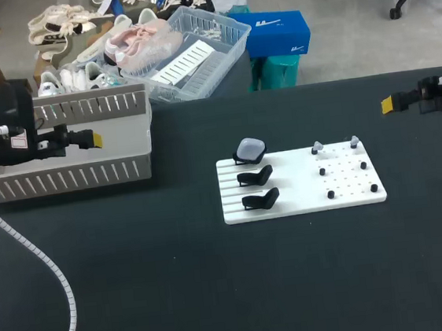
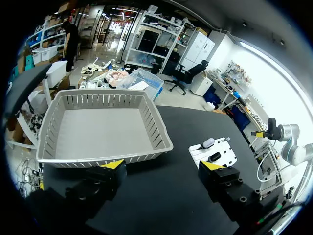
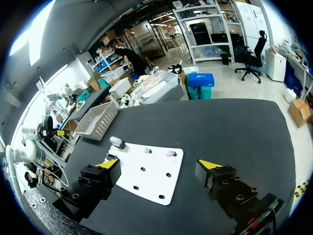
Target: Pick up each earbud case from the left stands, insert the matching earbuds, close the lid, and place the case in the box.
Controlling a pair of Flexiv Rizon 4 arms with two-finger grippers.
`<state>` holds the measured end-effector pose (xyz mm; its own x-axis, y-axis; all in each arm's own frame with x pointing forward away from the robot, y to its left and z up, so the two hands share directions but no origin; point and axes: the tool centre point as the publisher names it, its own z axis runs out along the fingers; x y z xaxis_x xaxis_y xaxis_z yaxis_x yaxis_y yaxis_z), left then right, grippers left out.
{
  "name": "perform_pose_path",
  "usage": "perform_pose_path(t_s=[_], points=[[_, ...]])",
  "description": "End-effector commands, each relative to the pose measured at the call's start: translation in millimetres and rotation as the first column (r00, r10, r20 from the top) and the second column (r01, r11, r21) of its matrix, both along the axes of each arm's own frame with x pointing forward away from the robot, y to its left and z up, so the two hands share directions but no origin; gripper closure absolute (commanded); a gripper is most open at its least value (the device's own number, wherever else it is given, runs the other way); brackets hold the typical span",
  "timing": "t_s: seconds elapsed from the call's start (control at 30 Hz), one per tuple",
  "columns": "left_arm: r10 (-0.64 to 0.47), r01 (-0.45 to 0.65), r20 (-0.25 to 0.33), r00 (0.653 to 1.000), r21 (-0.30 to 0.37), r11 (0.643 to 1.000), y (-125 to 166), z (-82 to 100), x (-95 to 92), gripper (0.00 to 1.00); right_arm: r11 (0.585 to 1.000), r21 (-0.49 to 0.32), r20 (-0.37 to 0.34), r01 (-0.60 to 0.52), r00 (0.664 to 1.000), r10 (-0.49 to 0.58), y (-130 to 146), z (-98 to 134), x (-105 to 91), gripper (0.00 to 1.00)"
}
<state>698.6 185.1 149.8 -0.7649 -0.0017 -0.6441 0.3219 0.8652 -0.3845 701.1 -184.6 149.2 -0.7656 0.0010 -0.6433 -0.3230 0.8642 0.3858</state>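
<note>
The left arm (image 1: pixel 13 144) is held level at the left side of the head view, and the left gripper (image 1: pixel 95 137) is pointed toward the middle, over the grey box (image 1: pixel 72 178). Its fingers are spread wide with nothing between them (the box is seen just ahead of them in the left wrist view). The right gripper (image 1: pixel 387 104) is held at the right edge, upper part, pointed toward the left. Its fingers are spread wide too, with nothing held. The earbud case (image 1: pixel 250 150) is set on the top stand of the white board (image 1: pixel 302 184) in the middle of the frame, well apart from both grippers. Two more black stands (image 1: pixel 255 177) are lined up below it. Two small earbuds (image 1: pixel 318 148) are set on the board's upper right part.
</note>
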Motion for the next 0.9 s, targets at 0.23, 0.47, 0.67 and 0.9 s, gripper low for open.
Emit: perform_pose_path(t_s=[0.23, 0.47, 0.67, 0.9], points=[[-0.001, 0.001, -0.002, 1.000, 0.001, 1.000, -0.1, 0.3, 0.9, 0.00, 1.000, 0.000, 0.000, 0.000, 1.000, 0.000, -0.2, -0.3, -0.1, 0.00], [-0.001, 0.001, -0.002, 1.000, 0.001, 1.000, -0.1, 0.3, 0.9, 0.00, 1.000, 0.000, 0.000, 0.000, 1.000, 0.000, -0.2, -0.3, -0.1, 0.00], [-0.060, 0.057, 0.057, 0.997, 0.047, 0.997, -2.9, 6.1, 5.0, 0.00, 1.000, 0.000, 0.000, 0.000, 1.000, 0.000, -0.2, -0.3, -0.1, 0.00], [-0.247, 0.229, 0.216, 0.945, 0.108, 0.968, -21.6, 14.0, 5.1, 0.00, 1.000, 0.000, 0.000, 0.000, 1.000, 0.000, -0.2, -0.3, -0.1, 0.00]])
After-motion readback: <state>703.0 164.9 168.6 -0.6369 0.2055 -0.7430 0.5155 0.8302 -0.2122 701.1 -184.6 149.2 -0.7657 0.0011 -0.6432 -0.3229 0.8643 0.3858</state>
